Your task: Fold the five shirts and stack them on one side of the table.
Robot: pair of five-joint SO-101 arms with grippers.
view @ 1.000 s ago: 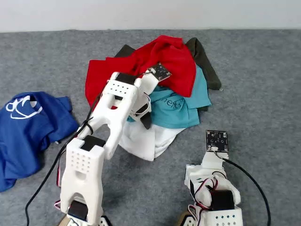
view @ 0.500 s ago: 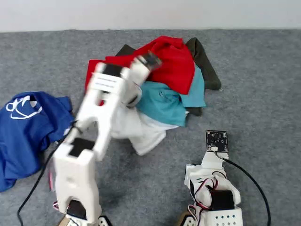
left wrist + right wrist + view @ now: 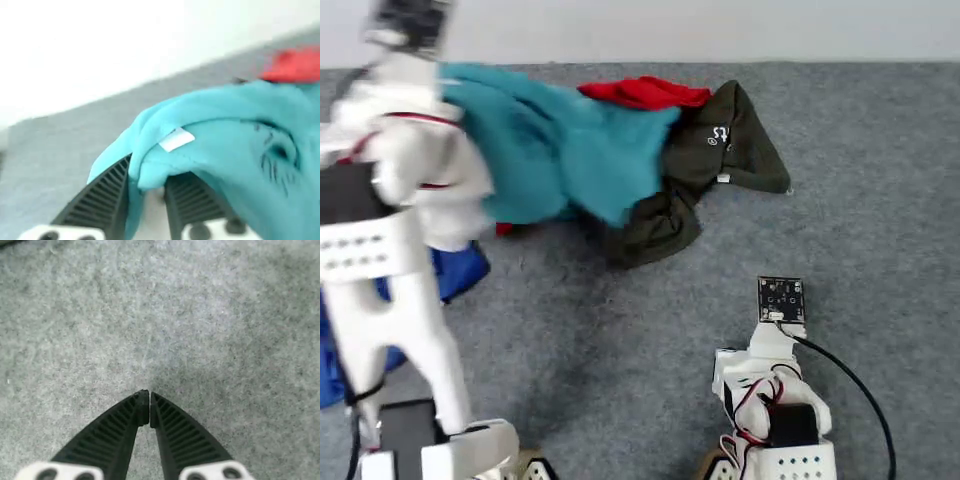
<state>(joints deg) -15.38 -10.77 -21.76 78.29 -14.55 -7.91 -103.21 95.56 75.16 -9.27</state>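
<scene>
We see the L end effector pinching a fold of the teal shirt betw. its black fingers, w/ cloth draped over the tips and a white tag just above them. In the high view the L arm stands tall at the left side of the surface; the teal shirt hangs from its top end, stretched across toward the pile at the far middle, its trailing edge over the dark shirt; the red shirt pokes out behind the teal one, touching the dark shirt; the dark shirt lies crumpled on the grey surface; the blue shirt lies by the left edge, mostly hidden behind the L arm; there's a white mass under the teal cloth next to the arm, and we cannot tell if it's a shirt or an arm part. The R end effector has its jaws pressed together, tips touching, just over bare surface; the R arm sits folded at the near edge, right of centre, well apart from all the shirts.
</scene>
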